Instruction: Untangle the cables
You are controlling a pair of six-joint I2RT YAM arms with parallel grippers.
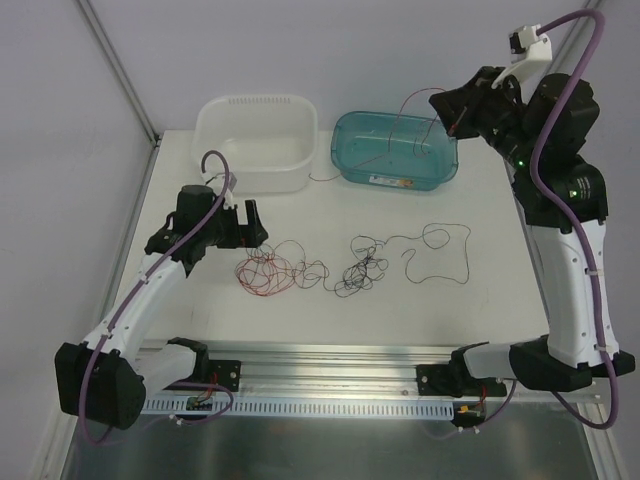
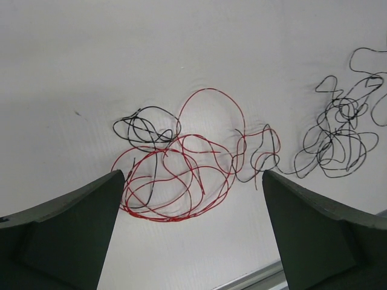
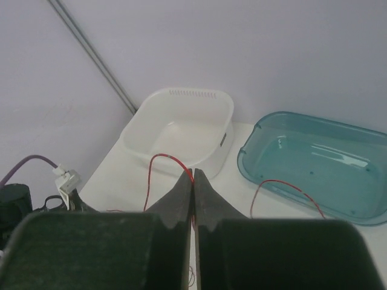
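Observation:
A red cable tangle (image 1: 265, 272) lies on the table, joined to a black cable tangle (image 1: 360, 270) and a loose black loop (image 1: 440, 250) to the right. My left gripper (image 1: 250, 222) is open and empty, just behind the red tangle. In the left wrist view the red tangle (image 2: 175, 181) lies between and beyond the wide-apart fingers (image 2: 72, 229), with the black tangle (image 2: 338, 136) at the right. My right gripper (image 1: 455, 120) is raised over the teal bin and shut on a thin red cable (image 3: 166, 158) pinched at its fingertips (image 3: 193, 178); the strand hangs into the bin (image 1: 420, 140).
A white tub (image 1: 255, 140) stands at the back left, also in the right wrist view (image 3: 181, 121). A teal bin (image 1: 350, 160) stands beside it at the back right, also in the right wrist view (image 3: 320, 157). A metal rail (image 1: 330, 380) runs along the near edge.

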